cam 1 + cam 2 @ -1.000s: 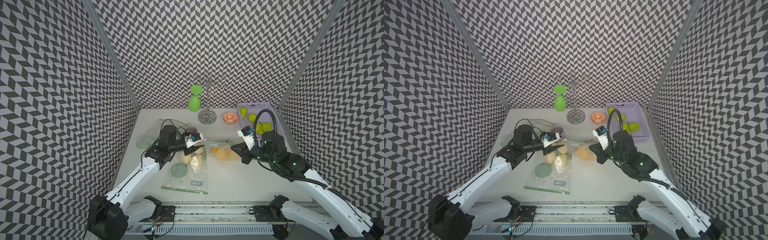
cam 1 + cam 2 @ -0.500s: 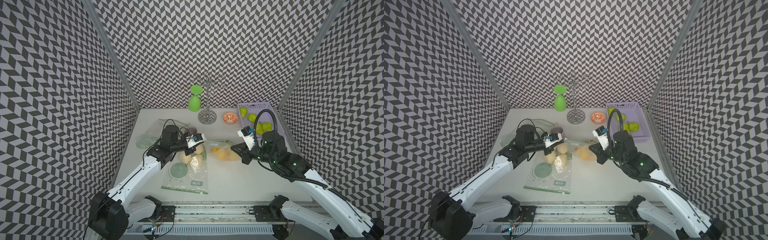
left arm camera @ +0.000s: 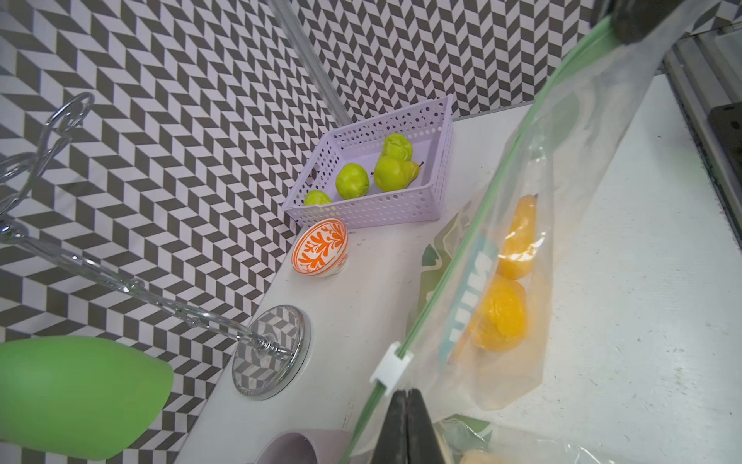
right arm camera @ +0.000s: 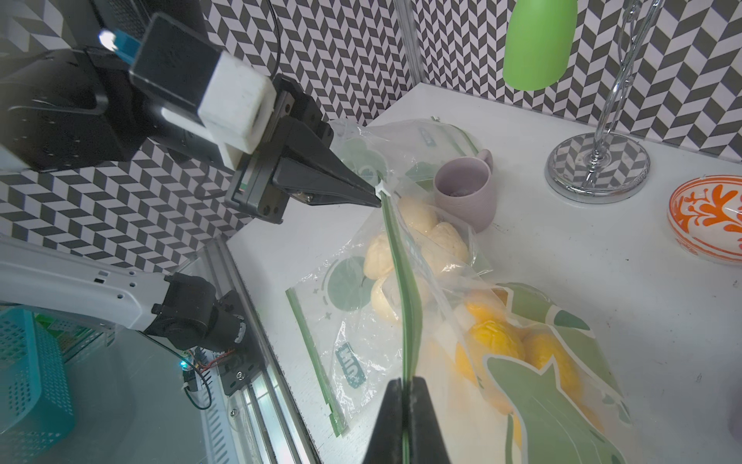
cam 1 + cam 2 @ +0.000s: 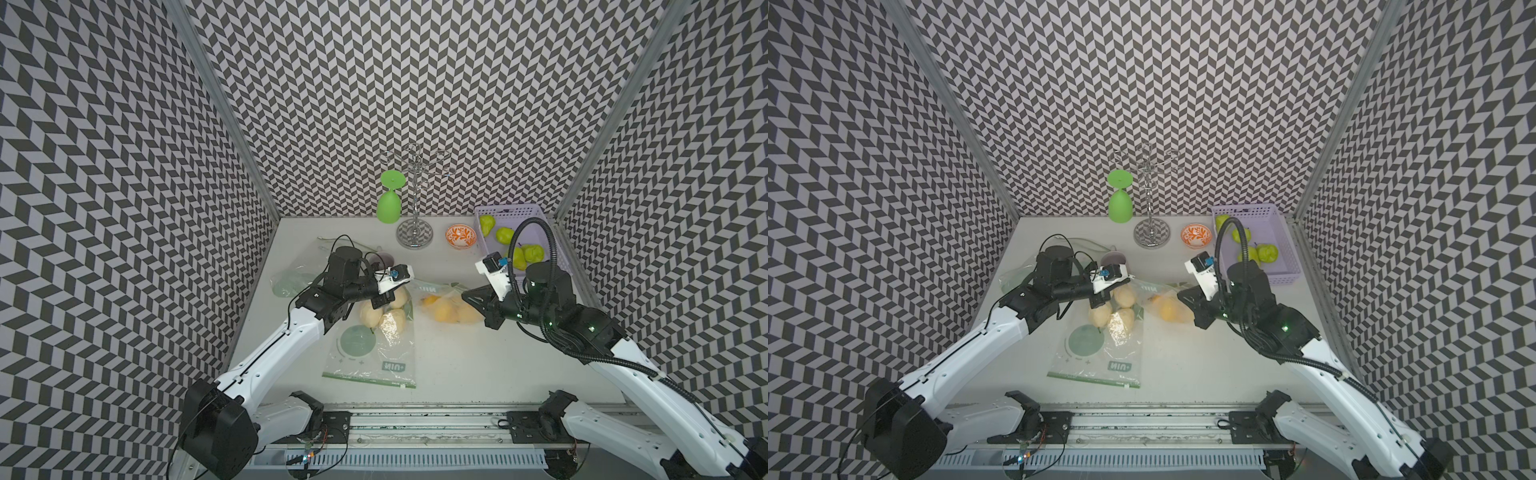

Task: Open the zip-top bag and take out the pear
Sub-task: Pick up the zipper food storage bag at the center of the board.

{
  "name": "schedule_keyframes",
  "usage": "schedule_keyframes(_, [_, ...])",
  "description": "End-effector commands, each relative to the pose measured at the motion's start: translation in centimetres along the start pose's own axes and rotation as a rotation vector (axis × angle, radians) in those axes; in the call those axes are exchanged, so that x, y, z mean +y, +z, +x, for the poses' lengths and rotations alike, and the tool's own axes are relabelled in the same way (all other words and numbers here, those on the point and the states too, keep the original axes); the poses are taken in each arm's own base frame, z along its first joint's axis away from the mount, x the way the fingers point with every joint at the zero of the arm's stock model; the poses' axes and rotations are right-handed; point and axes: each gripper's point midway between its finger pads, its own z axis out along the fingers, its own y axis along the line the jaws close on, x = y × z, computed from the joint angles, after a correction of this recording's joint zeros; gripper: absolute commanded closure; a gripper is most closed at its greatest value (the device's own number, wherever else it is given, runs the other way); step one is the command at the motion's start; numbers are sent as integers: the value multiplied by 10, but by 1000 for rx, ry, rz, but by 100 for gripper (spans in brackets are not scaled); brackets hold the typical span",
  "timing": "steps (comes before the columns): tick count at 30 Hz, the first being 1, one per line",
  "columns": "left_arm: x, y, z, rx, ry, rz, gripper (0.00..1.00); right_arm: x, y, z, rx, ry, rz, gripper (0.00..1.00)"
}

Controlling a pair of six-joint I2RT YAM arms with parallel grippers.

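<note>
**Zip not yet opened**

The bag (image 4: 554, 385) sits on the tabletop (image 5: 478, 365), pears (image 3: 500, 321) inside, its zip edge lifted taut. Right jaws clamp one end; left jaws are pinched together at the slider (image 3: 391, 367). Sliding it open and lifting a pear out remain.

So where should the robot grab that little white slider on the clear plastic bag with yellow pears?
I'd pinch the small white plastic slider across its two flat sides, coming in from the left gripper end of the green zip strip. The strip is held taut between it and the right gripper, so the slider stands lifted and free.
</note>
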Motion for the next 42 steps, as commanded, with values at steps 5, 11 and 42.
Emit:
schedule_keyframes(5, [15, -23, -14, -19, 59, -145, 40, 8, -8, -12, -42, -35, -26, 100])
schedule_keyframes(11, [13, -21, -12, -18, 75, -137, 34, 9, -6, -10, -34, -33, -33, 100])
schedule_keyframes(42, [-10, 1, -11, 21, 66, 42, 100, 8, -10, -10, -29, -47, -17, 100])
